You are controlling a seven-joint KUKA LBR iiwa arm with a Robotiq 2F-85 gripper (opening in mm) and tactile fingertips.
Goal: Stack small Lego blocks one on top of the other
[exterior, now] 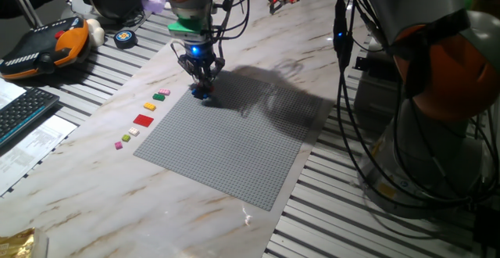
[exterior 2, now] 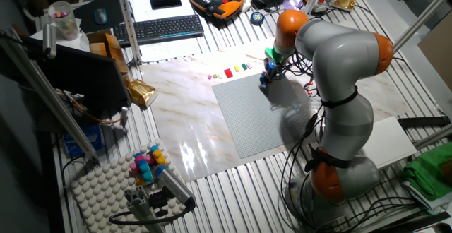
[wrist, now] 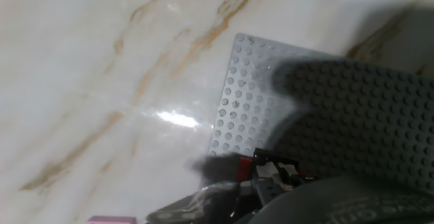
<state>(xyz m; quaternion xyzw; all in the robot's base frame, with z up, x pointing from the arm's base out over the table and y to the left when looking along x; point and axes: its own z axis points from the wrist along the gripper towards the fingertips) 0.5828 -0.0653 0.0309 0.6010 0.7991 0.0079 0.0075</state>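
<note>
Your gripper (exterior: 202,86) sits low at the far corner of the grey studded plate (exterior: 234,145), fingertips at or just above the studs. There's a blue and red fleck at the tips (exterior: 205,94); you can read that as the small Lego blocks, but the fixed views are too coarse to separate red, blue and black.

Hand view: plate corner (wrist: 237,47) against the marble table (wrist: 102,81), with a blurred red-and-dark patch at the bottom edge, close to the fingers. Can't tell whether the jaws are clamped on a brick or merely standing over one.

Beside the plate, the row of loose pieces (exterior: 143,120) lies apart from the gripper: green, pink, yellow, the wider red square, more small ones.

Progress, as a judgement: stacking is under way at that corner, possibly a brick being pressed on. How many are already stacked, you can't confirm. Assume work remains.
</note>
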